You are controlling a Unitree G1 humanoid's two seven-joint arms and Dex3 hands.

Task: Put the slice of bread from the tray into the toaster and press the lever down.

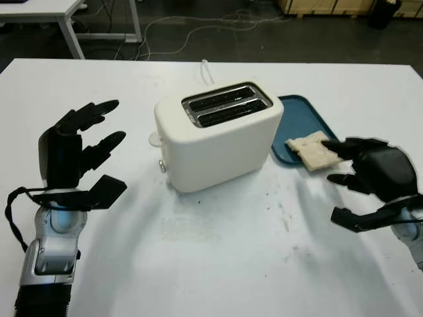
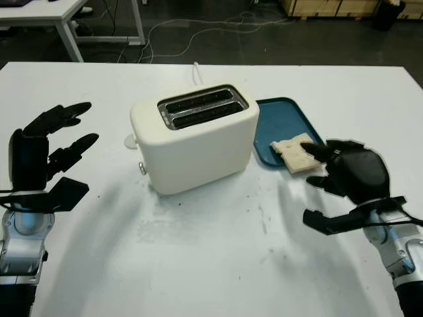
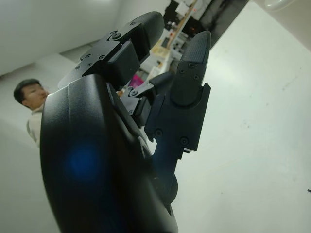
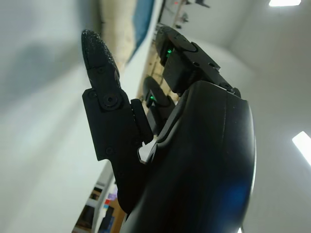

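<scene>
My right hand [image 2: 347,175] reaches the bread [image 2: 295,152] on the tray [image 2: 271,115] beside the toaster [image 2: 195,135], fingertips at its edge, holding nothing. My left hand [image 1: 76,152] hangs open, well left. Left wrist view catches a person [image 3: 30,104].

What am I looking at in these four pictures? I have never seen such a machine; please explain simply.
This is a humanoid robot with two black three-finger hands. The two wide pictures come from cameras in its head, looking down at a white table. The two close pictures come from cameras at its wrists. On the table stand a white toaster and a blue tray with a slice of bread. The left hand is open, left of the toaster. The right hand is open, reaching toward the bread, holding nothing.
</scene>
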